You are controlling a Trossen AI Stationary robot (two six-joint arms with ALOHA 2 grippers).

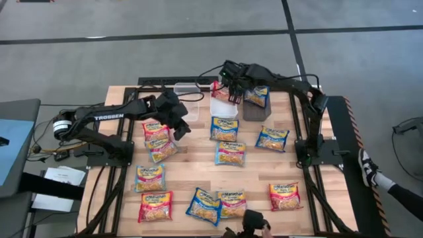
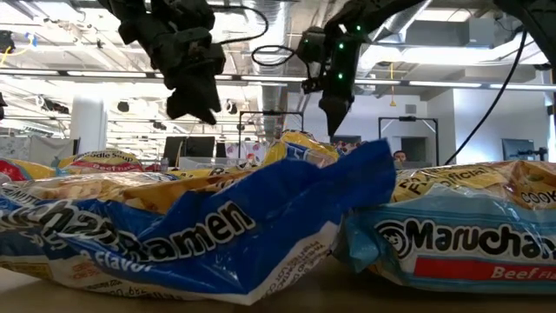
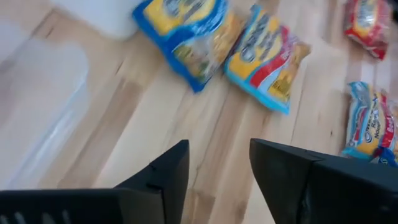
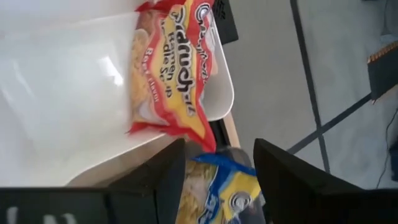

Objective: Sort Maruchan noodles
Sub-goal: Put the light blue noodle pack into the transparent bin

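Right wrist view: right gripper released over glossy white bin holding crinkled red packet.

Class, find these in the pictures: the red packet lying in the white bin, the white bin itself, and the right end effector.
Red packet [image 4: 171,68], right wrist view, wrapper's middle.
White bin [image 4: 62,93], right wrist view, bare floor.
Right end effector [image 4: 217,168], right wrist view, between its fingertips.

The Maruchan noodles come in glossy, crinkled plastic wrappers on a pale, smooth wooden table framed in black metal, while the white bin at its far edge is shiny smooth plastic.
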